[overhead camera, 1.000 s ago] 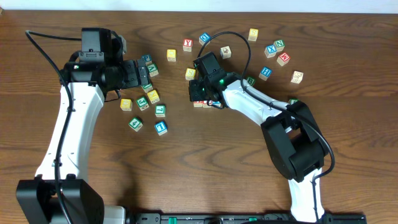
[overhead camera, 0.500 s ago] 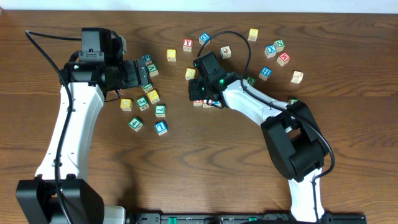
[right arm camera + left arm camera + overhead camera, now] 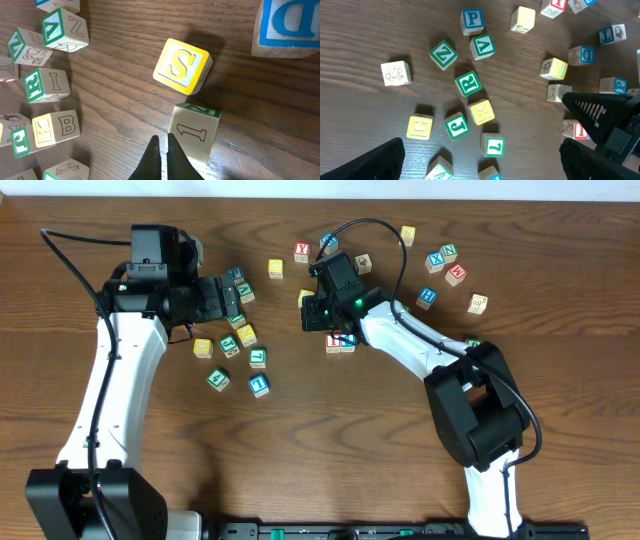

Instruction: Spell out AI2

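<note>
Right gripper [image 3: 162,150] has its two fingers pressed together with nothing between them. In its wrist view the tips point at the lower left edge of a green-topped cube with an outlined "1" [image 3: 192,136]. A yellow "S" cube [image 3: 181,65] lies just beyond that one, and a blue "D" cube [image 3: 287,22] sits at the upper right corner.

From overhead, the red "I" cube [image 3: 333,342] rests on the table [image 3: 320,450] just beside the right gripper's head, on the side nearer the robot's base and apart from the fingertips. The left wrist view shows its red letter close under that gripper's black body. A blue-edged cube [image 3: 348,343] is pressed against it, but its character is too small to read. The red "A" cannot be picked out in any view.

Left gripper [image 3: 232,300] is spread wide and holds nothing. It hovers over a cluster of green and yellow cubes, well apart from the red "I" cube.
</note>
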{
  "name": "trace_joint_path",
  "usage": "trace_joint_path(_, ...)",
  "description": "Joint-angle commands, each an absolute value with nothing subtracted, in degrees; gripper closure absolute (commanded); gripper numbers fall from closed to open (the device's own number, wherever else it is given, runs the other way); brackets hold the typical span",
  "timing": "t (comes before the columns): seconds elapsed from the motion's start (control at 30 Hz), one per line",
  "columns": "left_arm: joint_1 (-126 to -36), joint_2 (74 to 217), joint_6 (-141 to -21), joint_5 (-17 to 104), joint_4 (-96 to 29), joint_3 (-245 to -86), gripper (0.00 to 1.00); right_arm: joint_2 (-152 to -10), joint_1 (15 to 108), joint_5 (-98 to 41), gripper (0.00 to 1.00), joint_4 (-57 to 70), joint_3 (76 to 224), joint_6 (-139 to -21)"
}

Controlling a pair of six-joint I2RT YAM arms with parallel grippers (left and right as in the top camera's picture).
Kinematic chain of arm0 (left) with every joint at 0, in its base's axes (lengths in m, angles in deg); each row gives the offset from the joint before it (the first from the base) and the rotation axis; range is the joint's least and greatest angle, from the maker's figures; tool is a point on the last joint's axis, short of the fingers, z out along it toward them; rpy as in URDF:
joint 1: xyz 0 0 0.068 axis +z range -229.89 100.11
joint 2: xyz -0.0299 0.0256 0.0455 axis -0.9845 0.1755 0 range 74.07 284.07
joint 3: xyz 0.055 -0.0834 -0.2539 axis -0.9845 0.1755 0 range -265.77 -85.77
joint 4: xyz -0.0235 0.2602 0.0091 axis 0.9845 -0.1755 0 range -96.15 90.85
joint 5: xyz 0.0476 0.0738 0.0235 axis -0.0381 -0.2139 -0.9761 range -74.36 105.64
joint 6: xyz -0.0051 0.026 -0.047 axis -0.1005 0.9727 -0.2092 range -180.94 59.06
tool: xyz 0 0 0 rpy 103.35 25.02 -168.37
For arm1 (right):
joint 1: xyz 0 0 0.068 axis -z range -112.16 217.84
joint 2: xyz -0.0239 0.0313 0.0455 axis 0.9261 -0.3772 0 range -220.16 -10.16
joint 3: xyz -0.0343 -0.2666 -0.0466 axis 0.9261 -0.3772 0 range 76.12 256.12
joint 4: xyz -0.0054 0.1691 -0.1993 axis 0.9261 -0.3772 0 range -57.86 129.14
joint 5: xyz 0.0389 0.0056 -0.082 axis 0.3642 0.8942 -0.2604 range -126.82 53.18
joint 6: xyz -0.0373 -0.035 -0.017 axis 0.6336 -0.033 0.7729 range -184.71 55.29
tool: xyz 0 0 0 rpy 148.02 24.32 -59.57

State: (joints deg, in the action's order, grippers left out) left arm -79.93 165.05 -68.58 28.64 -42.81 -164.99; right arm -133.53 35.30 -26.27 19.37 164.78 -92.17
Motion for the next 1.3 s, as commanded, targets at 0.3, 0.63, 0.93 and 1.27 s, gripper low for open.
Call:
trace_joint_path(0.3,-79.58,164.72,-68.47,28.48,-43.07,-165.65,0.02,-133.82,35.28,-30.97,0.92,20.31,165.70,-90.27)
trace_joint_path(0.63,-79.58,164.72,-68.47,28.48,-43.07,-165.65,0.02,-133.97,35.28,-33.70,0.88,22.73,165.68,-89.46)
trace_joint_path(0.93,-79.58,164.72,-68.47,28.48,-43.07,-165.65,0.02,-134.63,34.98,-33.75,0.69,22.91,165.63,-89.52)
trace_joint_path(1.27,-79.58,164.72,-68.47,28.48,-43.07,-165.65,0.02,-135.02,33.31,-37.15,0.66,22.80,165.61,-90.38)
